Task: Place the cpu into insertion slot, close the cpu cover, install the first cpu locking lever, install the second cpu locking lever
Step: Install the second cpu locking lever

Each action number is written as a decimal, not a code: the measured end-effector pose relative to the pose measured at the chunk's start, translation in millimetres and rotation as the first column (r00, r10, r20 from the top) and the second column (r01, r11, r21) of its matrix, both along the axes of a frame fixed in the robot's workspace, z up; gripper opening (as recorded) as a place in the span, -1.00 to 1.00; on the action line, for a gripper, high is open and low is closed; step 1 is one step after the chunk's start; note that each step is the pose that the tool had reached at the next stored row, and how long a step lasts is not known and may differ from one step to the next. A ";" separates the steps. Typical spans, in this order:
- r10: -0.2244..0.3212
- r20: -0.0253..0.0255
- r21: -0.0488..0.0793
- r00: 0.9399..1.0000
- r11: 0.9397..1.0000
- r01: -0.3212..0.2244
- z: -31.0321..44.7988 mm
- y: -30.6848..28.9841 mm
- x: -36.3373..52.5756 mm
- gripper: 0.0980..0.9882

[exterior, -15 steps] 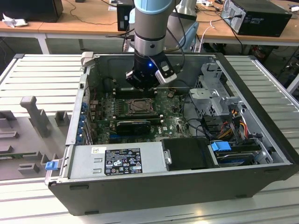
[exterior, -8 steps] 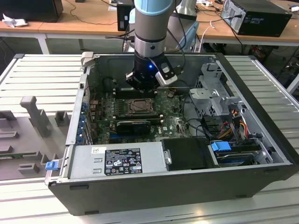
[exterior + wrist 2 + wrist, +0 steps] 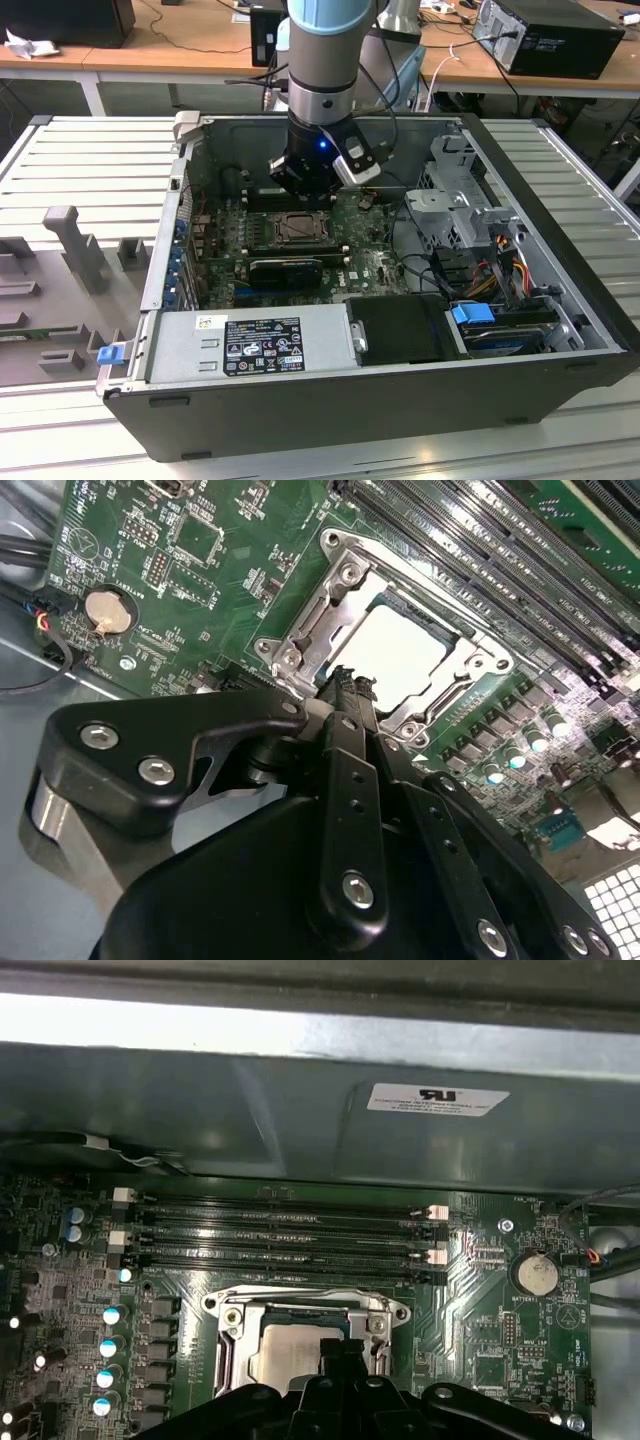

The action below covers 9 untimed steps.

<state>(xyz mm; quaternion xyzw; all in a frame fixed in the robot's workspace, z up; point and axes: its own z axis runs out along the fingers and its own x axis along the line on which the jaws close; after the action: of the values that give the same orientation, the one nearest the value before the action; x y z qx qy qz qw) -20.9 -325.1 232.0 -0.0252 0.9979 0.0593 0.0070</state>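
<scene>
wooden desks line the background behind an open pc case on a ribbed table. inside, on the green board, the cpu lies in the slot under the closed cover. the gripper hangs just above the cover's edge, fingers pressed together, pinching nothing.
</scene>
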 end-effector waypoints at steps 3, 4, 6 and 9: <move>0.000 0.000 0.000 1.000 1.000 0.000 9.3 -0.2 0.0 -0.98; 0.000 0.000 0.000 1.000 1.000 0.000 11.3 -0.2 0.0 -0.98; 0.000 0.000 0.000 1.000 1.000 0.000 12.4 -2.7 0.0 -0.98; 0.000 0.000 0.000 1.000 1.000 0.000 12.5 -10.5 0.0 -0.98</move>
<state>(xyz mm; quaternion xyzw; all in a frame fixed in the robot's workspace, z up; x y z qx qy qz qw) -20.9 -335.7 244.5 -0.0253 0.9979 0.0594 0.0070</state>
